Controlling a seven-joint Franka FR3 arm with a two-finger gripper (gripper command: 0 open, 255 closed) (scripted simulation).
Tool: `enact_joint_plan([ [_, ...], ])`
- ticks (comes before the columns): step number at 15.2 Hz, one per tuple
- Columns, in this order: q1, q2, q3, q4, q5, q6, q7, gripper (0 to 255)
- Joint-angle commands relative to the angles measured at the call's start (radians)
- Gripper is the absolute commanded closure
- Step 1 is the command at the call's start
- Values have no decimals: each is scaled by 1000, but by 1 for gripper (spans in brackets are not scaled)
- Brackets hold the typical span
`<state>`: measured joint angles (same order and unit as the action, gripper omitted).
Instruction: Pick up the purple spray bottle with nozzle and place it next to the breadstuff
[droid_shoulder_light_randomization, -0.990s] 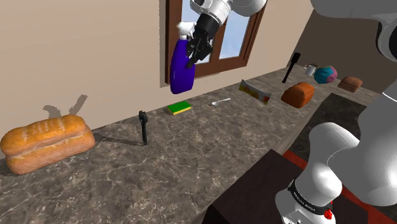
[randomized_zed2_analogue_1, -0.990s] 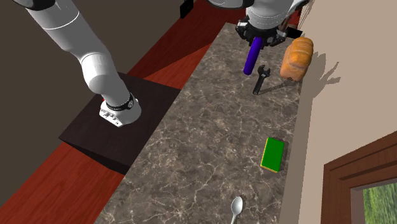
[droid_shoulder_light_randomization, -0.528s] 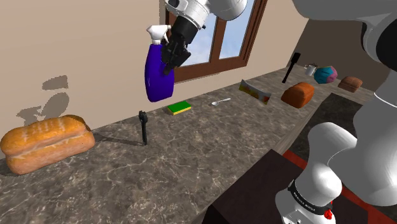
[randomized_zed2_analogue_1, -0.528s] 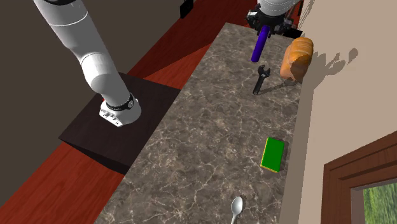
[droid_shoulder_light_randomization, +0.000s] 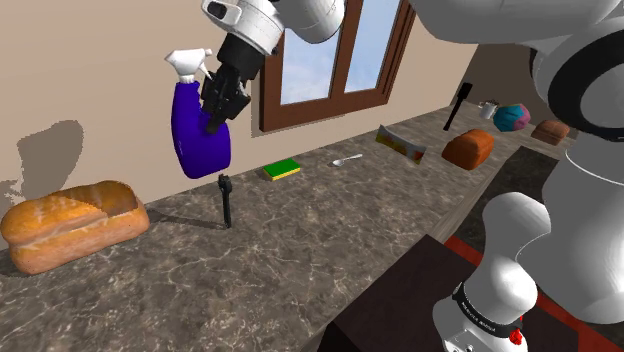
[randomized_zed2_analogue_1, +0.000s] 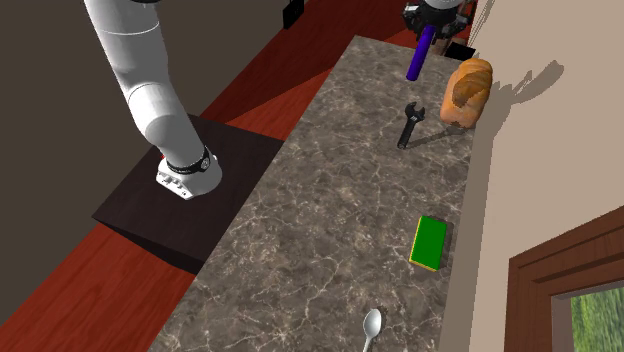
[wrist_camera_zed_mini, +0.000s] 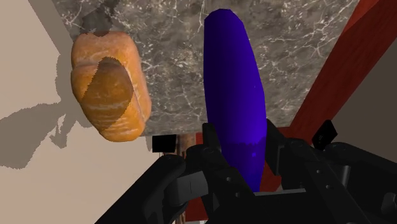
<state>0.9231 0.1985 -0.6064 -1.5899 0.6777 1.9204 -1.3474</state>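
The purple spray bottle (droid_shoulder_light_randomization: 198, 140) with a white nozzle hangs in the air above the counter, clasped near its neck by my black gripper (droid_shoulder_light_randomization: 222, 95), which is shut on it. In the second exterior view the bottle (randomized_zed2_analogue_1: 420, 55) hangs just beside the bread loaf (randomized_zed2_analogue_1: 466, 92). The orange-brown loaf (droid_shoulder_light_randomization: 70, 224) lies on the dark marble counter against the wall, at the shoulder view's left. In the wrist view the purple bottle (wrist_camera_zed_mini: 234, 95) runs out from between the fingers, with the loaf (wrist_camera_zed_mini: 111, 86) beside it below.
A black wrench (droid_shoulder_light_randomization: 226, 198) stands on the counter below the bottle. A green sponge (droid_shoulder_light_randomization: 282, 169), a spoon (droid_shoulder_light_randomization: 347, 159), a packet (droid_shoulder_light_randomization: 401, 143) and a second loaf (droid_shoulder_light_randomization: 468, 148) lie farther along. The beige wall and window run behind the counter (droid_shoulder_light_randomization: 330, 230).
The gripper has carried the bottle steadily to the shoulder view's left, from in front of the window to above the wrench, near the loaf.
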Motion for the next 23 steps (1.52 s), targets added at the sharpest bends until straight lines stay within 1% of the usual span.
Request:
enact_joint_plan([
  [1, 6, 53, 15, 54, 23, 5, 25, 255],
  [5, 7, 167, 45, 179, 65, 8, 75, 255],
  [9, -4, 298, 76, 342, 100, -3, 138, 255],
  [12, -25, 414, 100, 504, 122, -25, 198, 255],
  [14, -51, 512, 118, 654, 135, -53, 252, 255],
  [23, -15, 492, 123, 502, 151, 56, 181, 255],
])
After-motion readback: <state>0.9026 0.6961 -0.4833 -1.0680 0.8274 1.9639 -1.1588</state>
